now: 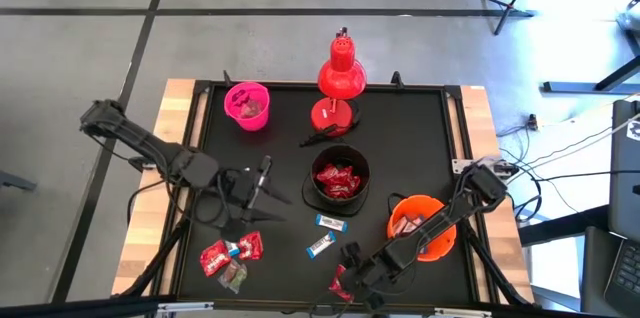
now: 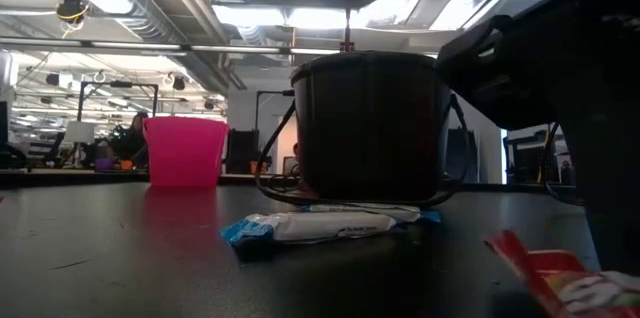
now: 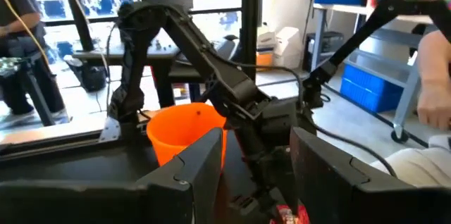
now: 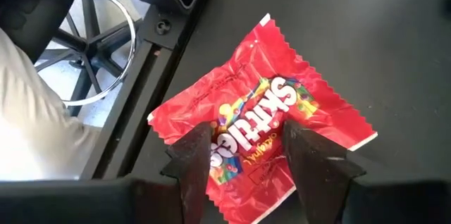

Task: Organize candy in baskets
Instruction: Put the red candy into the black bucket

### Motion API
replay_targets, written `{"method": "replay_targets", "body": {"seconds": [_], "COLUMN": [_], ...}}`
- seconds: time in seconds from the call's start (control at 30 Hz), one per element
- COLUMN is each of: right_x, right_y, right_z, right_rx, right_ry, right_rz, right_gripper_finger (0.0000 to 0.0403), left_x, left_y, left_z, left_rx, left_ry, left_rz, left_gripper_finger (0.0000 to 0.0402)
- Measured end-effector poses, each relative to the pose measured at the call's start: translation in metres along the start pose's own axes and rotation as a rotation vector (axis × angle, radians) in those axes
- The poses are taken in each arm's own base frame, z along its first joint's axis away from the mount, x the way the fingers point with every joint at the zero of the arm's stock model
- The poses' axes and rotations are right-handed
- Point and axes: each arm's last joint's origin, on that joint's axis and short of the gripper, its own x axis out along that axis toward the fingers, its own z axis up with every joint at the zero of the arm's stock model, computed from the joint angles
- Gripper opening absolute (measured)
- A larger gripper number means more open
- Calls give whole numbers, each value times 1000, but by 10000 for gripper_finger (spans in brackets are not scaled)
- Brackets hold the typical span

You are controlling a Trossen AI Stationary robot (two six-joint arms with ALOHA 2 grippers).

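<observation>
A red candy packet (image 4: 268,125) lies flat on the black table near its front edge (image 1: 341,282). My right gripper (image 4: 246,164) slants down over it, open, one finger on each side of the packet's middle; whether the tips touch it, I cannot tell. My left gripper (image 1: 262,186) hangs level and open left of the black basket (image 1: 340,180), nothing between its fingers (image 3: 190,175). The black basket holds red candy. The orange basket (image 1: 415,226) holds some candy, and the pink basket (image 1: 247,104) stands at the far left. Two white-and-blue candies (image 1: 331,222) lie in front of the black basket.
A red desk lamp (image 1: 340,78) stands at the table's far edge behind the black basket. A small heap of red and other candy (image 1: 230,253) lies near the front left. The table has a raised black frame (image 1: 455,138). People sit beyond the table (image 3: 437,90).
</observation>
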Motion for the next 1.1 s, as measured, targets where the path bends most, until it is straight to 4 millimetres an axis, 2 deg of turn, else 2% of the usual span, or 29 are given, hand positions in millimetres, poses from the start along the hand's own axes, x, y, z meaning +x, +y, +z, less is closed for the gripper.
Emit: {"method": "replay_targets", "body": {"seconds": [0.23, 0.6, 0.67, 0.87, 1.1], "right_x": [-1, -2, -5, -23, -66], "right_y": [-3, -4, -4, -3, -1], "right_z": [-3, -3, -3, 1, 16], "right_rx": [6, 3, 1, 0, 3], "right_ry": [17, 22, 17, 6, -112], "right_rz": [-87, -90, -87, -90, -114], "right_gripper_finger": [163, 17, 9, 14, 7], "left_x": [12, 14, 14, 14, 14], "left_y": [-2, -2, -2, -2, -2], "left_z": [-9, -11, -11, -11, -11], "left_rx": [7, 4, 3, 3, 2], "left_ry": [40, 46, 45, 45, 46], "left_rz": [5, 22, 22, 23, 25], "left_gripper_finger": [158, 158, 158, 158, 158]}}
